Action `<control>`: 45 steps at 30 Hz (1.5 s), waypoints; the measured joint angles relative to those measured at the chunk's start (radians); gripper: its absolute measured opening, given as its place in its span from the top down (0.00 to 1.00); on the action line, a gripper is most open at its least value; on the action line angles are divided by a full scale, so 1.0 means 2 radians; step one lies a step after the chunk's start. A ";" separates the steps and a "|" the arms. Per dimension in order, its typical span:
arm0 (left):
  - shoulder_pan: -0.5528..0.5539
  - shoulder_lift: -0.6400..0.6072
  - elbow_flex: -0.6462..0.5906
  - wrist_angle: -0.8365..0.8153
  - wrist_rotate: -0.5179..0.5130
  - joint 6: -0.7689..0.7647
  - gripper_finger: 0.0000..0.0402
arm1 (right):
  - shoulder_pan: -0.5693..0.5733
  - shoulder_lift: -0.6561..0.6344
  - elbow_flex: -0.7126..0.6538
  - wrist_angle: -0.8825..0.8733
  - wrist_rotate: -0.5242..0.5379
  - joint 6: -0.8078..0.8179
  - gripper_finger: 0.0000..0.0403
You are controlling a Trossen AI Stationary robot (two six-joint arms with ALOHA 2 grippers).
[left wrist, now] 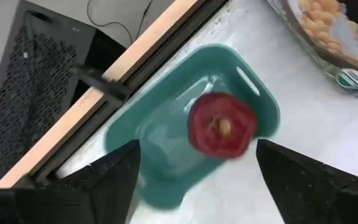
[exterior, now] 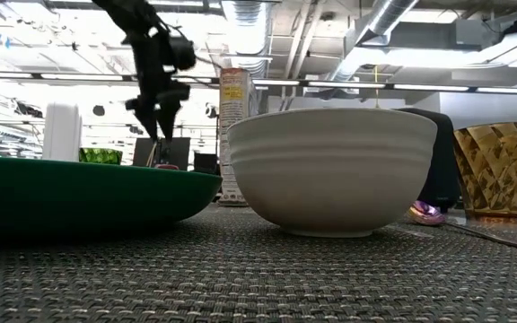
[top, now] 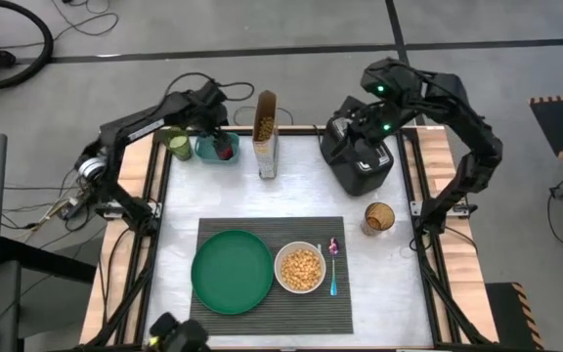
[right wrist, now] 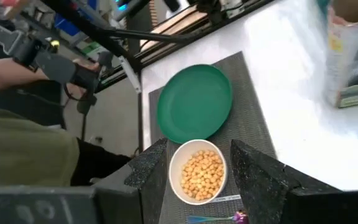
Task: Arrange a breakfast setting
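Left gripper (top: 221,137): we see its fingers spread above the apple (left wrist: 221,124) in the teal container (left wrist: 166,168).
Beside it: cereal box (top: 266,137) stands upright, near; green cup (top: 176,144) on the other side.
Back right: toaster (top: 358,156) under the right gripper (top: 368,132).
Mat (top: 262,321): plate (top: 231,271) and bowl (top: 300,268) fill the middle; bare table on both sides.

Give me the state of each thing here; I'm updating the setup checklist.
green plate: empty, on placemat
white bowl: filled with cereal
red apple: in teal container
cereal box: upright, open
amber cup: upright
left claw: open above apple
right claw: open, empty
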 joint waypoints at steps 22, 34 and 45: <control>-0.028 0.039 0.000 0.030 -0.024 -0.037 0.13 | 0.030 0.002 0.000 -0.021 0.040 0.000 0.51; -0.028 0.071 0.000 0.013 -0.011 -0.035 0.13 | 0.030 0.002 0.000 -0.023 0.040 -0.002 0.51; -0.019 0.071 0.000 0.015 -0.012 -0.018 0.13 | 0.029 0.002 0.000 -0.023 0.051 -0.017 0.51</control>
